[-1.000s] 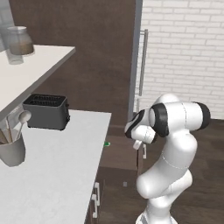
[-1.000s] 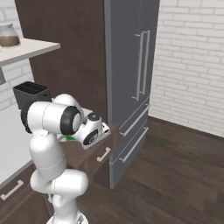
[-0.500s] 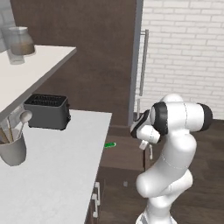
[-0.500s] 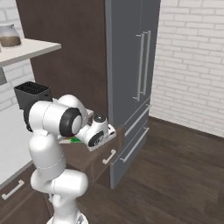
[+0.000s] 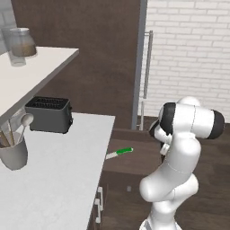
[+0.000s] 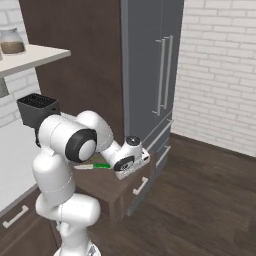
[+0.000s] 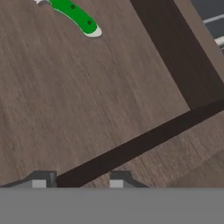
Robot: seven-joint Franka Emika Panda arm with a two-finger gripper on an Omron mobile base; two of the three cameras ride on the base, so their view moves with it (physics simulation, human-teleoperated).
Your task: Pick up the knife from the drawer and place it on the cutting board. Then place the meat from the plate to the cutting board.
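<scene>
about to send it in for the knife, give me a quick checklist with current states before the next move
1. Drawer pulled open: ok.
2. Knife lying free on the drawer floor, green handle in sight: ok.
3. Gripper empty: not ok; the drawer's front panel is between the fingertips.
4. Gripper lined up over the knife: not ok; in the hand view the knife sits far off at the top edge, apart from the fingertips.
5. Jaws wide enough for the handle: ok; just the tips show, a wide gap between them.
6. Cutting board ready to receive: cannot tell.

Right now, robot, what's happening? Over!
Gripper over the open drawer, holding its front panel and pulling it open. Knife lies in drawer, untouched. Nothing blocking it.
</scene>
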